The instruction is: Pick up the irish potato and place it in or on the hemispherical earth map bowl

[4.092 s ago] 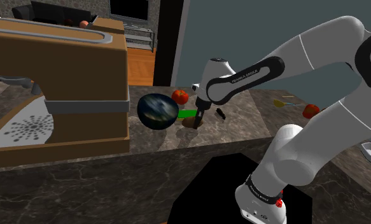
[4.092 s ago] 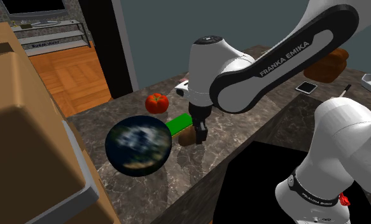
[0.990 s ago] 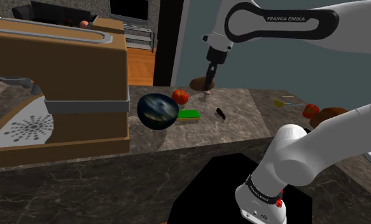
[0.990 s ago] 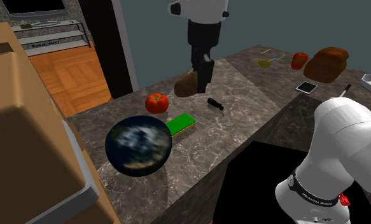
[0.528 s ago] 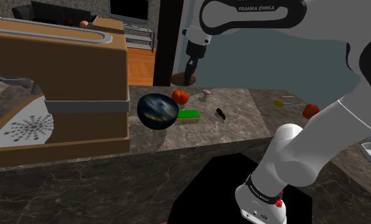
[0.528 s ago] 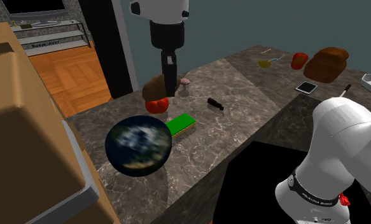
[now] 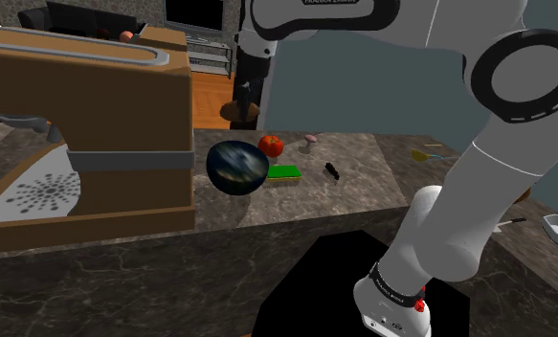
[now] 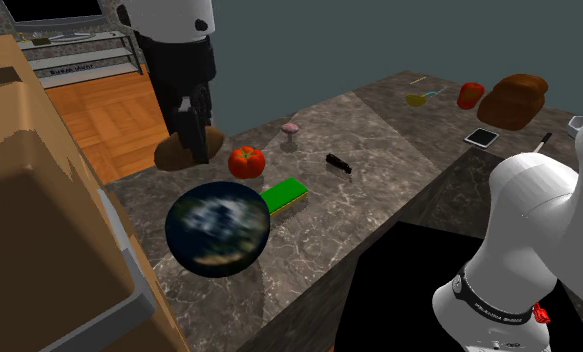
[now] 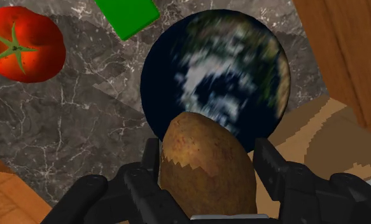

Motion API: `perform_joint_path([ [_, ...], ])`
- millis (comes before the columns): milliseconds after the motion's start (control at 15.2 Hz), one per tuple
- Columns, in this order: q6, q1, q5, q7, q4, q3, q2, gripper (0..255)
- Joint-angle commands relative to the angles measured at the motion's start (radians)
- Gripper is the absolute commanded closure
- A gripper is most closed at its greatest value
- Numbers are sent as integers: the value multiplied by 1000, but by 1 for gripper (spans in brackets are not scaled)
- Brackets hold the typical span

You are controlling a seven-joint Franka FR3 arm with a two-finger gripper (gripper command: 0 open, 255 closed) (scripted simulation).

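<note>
My black gripper [image 7: 243, 100] [image 8: 195, 136] is shut on the brown potato [image 7: 238, 113] [image 8: 171, 155] and holds it in the air. The earth-map bowl [image 7: 236, 166] [image 8: 219, 228] lies on the dark marble counter [image 8: 379, 190]. In both exterior views the gripper hangs beyond the bowl, near the counter's far edge. In the wrist view the potato [image 9: 206, 167] is clasped between both fingers of the gripper [image 9: 208, 162]. There the bowl [image 9: 216, 70] lies just past it.
A red tomato [image 8: 246, 160] [image 9: 23, 43], a green block [image 8: 287, 195] [image 9: 128, 14], a small mushroom [image 8: 291, 130] and a black object [image 8: 339, 163] lie near the bowl. A big brown box [image 7: 85, 115] stands close beside it. Bread [image 8: 514, 100] and a red pepper [image 8: 469, 95] lie far off.
The arm has swung to the shoulder view's left with the potato, from above the tomato to just beyond the bowl. Earlier it lifted the potato off the counter beside the green block.
</note>
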Motion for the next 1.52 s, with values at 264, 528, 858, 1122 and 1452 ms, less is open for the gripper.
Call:
perform_joint_path([
  [264, 64, 2, 5, 4, -23, 2, 41, 255],
  [528, 117, 2, 6, 3, -71, 2, 46, 255],
  [858, 179, 2, 7, 3, -122, 2, 57, 255],
  [1122, 179, 2, 7, 3, -122, 2, 57, 255],
  [1452, 179, 2, 7, 3, -122, 2, 57, 0],
])
